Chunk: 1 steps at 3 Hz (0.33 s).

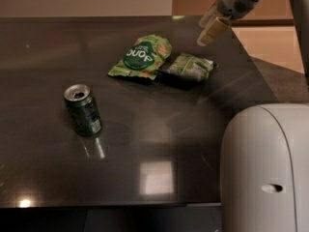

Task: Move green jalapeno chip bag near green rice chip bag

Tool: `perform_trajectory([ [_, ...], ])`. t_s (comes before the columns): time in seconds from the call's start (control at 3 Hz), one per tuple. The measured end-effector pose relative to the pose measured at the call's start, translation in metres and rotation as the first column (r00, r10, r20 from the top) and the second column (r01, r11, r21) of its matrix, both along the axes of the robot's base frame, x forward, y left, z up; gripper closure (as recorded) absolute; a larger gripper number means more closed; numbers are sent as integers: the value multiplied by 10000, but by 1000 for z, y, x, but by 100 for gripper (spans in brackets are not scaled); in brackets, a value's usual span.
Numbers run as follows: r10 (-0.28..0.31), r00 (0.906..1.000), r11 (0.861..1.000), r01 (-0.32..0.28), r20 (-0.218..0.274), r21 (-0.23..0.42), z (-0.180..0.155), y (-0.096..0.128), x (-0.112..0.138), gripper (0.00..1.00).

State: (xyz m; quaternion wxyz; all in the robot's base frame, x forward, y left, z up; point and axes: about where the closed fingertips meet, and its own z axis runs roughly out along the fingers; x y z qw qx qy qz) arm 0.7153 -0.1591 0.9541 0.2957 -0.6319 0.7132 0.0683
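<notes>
The green jalapeno chip bag (188, 67) lies flat and crinkled on the dark surface (159, 144), toward the far right part of it. Its left end is right against the green rice chip bag (141, 56), close enough that I cannot tell whether the two touch or the one slightly overlaps the other. The rice chip bag sits to the left and a little farther back, logo side up. Above and to the right of the jalapeno bag, near the surface's far right edge, hangs the tool (210, 30), clear of the bag with open air between them. It carries nothing, and it is spread wide. With the two bags lying together, the placing looks as good as done, so the step in hand is probably getting the arm clear. To do that well, the tool should rise and go off to the right, away from both bags. It should not swing low over them, since light foil like this would likely shift at the slightest brush and open the gap again. Well apart at the near left stands a green can (83, 110), upright with its top opened, out of the arm's way. The robot's pale body (263, 168) fills the near right corner. Counted: one jalapeno bag, one rice chip bag, one can, one tool.
</notes>
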Motion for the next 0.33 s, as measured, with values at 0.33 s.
perform_trajectory([
  [0.33, -13, 10000, 10000, 12, -98, -30, -6, 2, 2, 0],
])
